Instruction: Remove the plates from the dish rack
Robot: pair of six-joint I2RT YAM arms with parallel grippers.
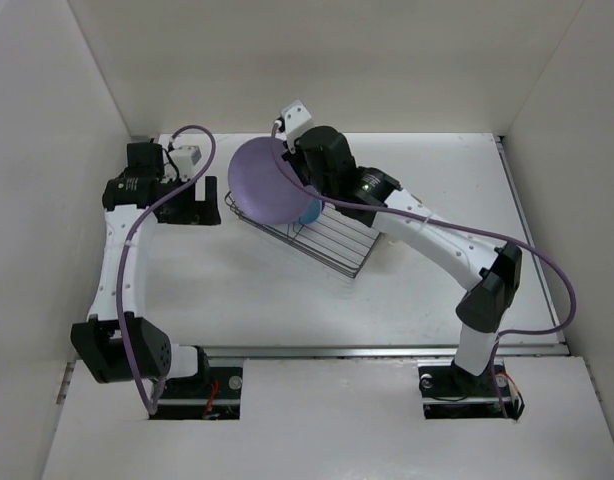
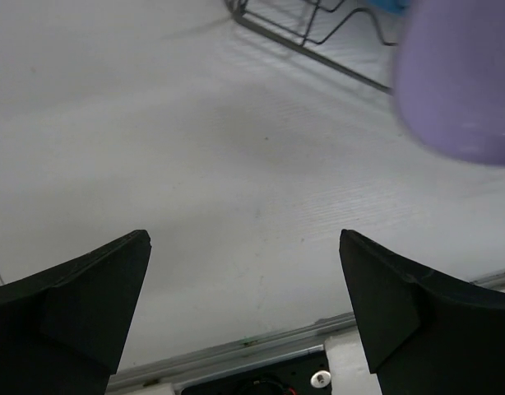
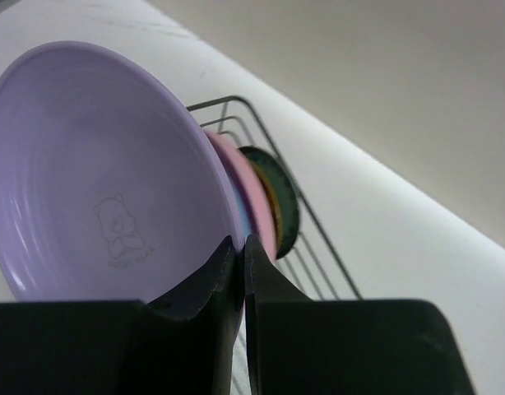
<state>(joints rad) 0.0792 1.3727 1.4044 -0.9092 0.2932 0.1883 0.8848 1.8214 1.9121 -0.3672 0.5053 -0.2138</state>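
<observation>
Lavender plate (image 3: 96, 189), bear print, rim pinched by right gripper (image 3: 240, 247), left gripper (image 2: 244, 247) spread.

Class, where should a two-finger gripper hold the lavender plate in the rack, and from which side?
Its thin upper rim, from above: the lavender plate stands on edge, faces too broad, pink plate close behind. The right gripper pinches it there.

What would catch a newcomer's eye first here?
The big lavender plate, its rim pinched in the right gripper, at the left end of the dish rack. Behind it stand a pink plate and a dark teal plate. The left gripper hangs open over the table.
</observation>
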